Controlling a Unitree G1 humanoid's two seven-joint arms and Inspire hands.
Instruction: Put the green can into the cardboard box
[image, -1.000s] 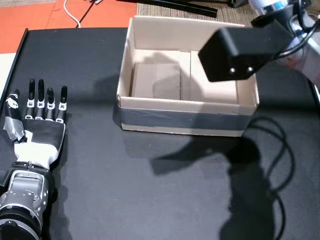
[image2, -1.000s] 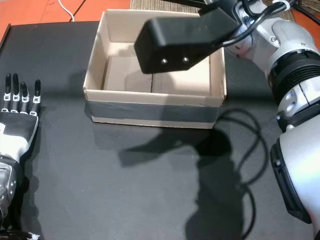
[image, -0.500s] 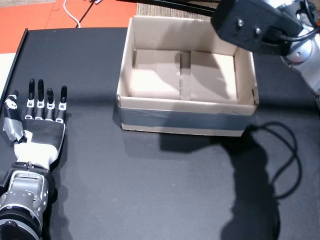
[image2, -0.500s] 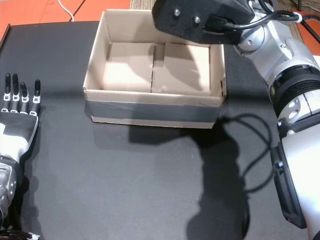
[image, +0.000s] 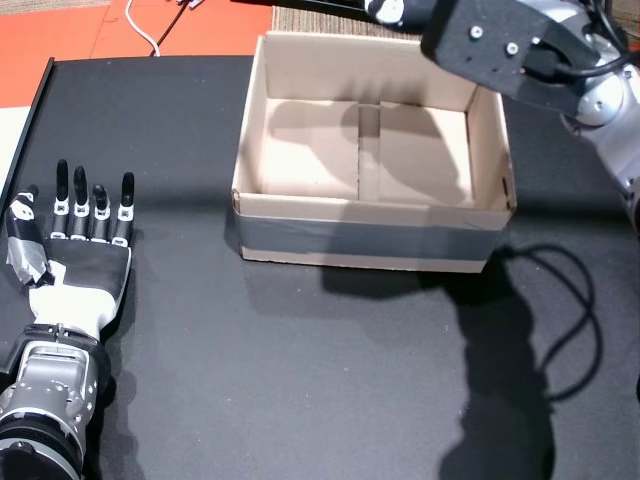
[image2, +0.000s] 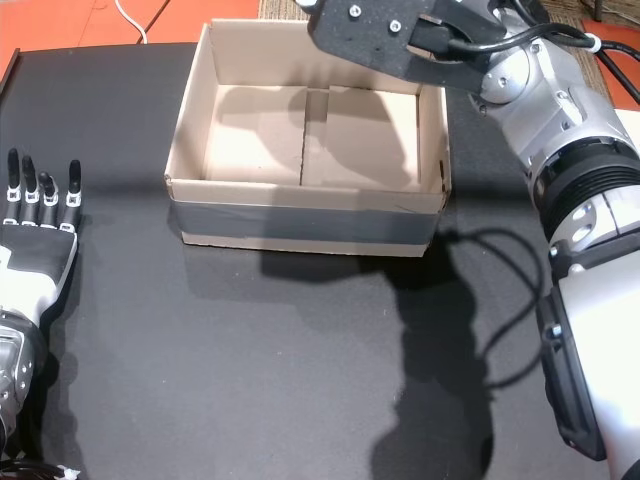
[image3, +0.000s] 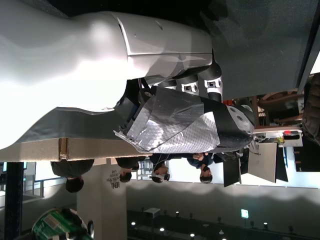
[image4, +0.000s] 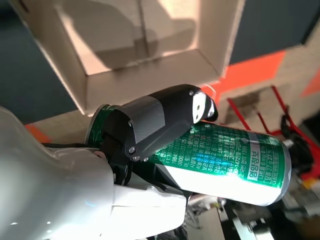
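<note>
The right hand (image4: 150, 135) has its fingers wrapped around the green can (image4: 220, 155), which the right wrist view shows lying on its side in the grasp; in both head views the arm's dark housing hides the can, so its exact place over the cardboard box (image: 372, 150) is a judgement. The hand sits at the far right rim of the box, whose floor is bare. To do this step well, the can should travel nearer and leftward until it clears the far wall, then come low over the floor before the fingers let go. The left hand (image: 75, 240) is held above the black table (image: 300, 380) at the left, fingers spread and grasping nothing.
</note>
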